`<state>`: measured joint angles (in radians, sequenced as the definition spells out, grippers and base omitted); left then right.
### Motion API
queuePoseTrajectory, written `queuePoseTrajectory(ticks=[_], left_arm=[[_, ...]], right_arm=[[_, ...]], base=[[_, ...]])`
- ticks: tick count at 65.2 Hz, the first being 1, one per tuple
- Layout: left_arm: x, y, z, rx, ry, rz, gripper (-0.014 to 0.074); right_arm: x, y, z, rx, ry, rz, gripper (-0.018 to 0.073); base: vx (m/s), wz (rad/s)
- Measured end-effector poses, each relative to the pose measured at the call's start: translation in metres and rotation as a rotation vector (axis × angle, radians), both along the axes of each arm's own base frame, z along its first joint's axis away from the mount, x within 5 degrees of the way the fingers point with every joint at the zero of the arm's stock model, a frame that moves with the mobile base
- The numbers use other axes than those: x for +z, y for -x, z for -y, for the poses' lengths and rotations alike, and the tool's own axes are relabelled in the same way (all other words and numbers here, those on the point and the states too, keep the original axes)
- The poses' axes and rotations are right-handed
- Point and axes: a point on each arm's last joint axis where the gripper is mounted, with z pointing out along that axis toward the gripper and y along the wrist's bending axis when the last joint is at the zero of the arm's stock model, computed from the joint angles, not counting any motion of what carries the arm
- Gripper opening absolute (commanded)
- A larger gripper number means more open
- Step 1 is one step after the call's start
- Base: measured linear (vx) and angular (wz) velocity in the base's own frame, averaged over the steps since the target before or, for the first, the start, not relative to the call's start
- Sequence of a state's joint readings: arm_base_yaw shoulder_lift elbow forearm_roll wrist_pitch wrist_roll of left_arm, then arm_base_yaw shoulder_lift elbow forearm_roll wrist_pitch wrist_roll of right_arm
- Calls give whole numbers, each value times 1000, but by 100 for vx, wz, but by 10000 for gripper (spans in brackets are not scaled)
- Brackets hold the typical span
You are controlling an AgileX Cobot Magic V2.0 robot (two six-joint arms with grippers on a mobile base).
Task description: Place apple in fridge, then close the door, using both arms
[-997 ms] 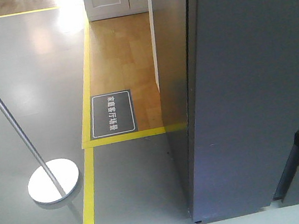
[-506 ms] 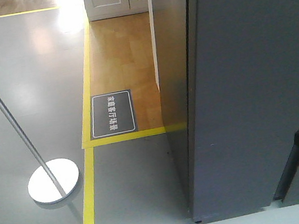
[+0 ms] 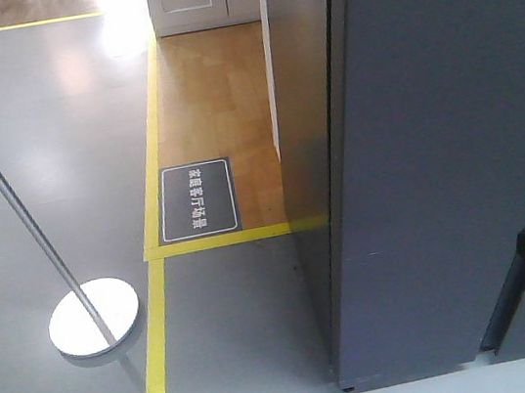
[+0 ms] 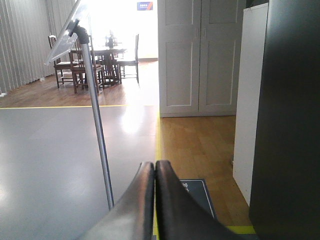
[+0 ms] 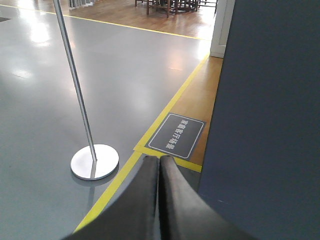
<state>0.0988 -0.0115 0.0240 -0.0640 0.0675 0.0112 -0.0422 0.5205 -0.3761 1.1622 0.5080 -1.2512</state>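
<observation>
Door (image 3: 453,148) appears shut against the fridge (image 3: 310,150); apple not visible, presumably inside. Left tool (image 4: 154,172) and right tool (image 5: 159,167) are closed and empty. Over the last second the view shifts only slightly. Task appears complete.

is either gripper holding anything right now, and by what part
Nothing is held. The left gripper and right gripper both have their fingers pressed together with nothing between them. No apple shows in any view.
</observation>
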Motion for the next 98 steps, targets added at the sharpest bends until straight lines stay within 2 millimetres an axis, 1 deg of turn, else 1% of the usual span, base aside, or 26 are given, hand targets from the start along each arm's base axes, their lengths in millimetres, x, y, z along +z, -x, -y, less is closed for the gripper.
queuePoseTrajectory(ticks=[29, 40, 48, 54, 59, 66, 72, 82, 98], left_arm=[[0, 0, 0, 0, 0, 0, -6], [0, 0, 0, 0, 0, -1, -6], [0, 0, 0, 0, 0, -1, -6], [0, 0, 0, 0, 0, -1, -6], [0, 0, 0, 0, 0, -1, -6], [0, 0, 0, 0, 0, -1, -6], [0, 0, 0, 0, 0, -1, -6], [0, 0, 0, 0, 0, -1, -6], [0, 0, 0, 0, 0, -1, -6]], right_arm=[[0, 0, 0, 1, 9, 2, -3], [1, 10, 1, -4, 61, 25, -3], [-2, 15, 2, -17, 88, 4, -3], [-12, 16, 6, -71, 69, -28, -3], [-24, 18, 11, -140, 20, -46, -3], [-40, 22, 18, -244, -62, -22, -3], [-48, 26, 24, -312, -119, 11, -3], [-60, 32, 29, -364, -136, 51, -3], [-88, 43, 32, -392, -172, 94, -3]], base=[[0, 0], [0, 0], [0, 0], [0, 0], [0, 0], [0, 0], [0, 0], [0, 0], [0, 0]])
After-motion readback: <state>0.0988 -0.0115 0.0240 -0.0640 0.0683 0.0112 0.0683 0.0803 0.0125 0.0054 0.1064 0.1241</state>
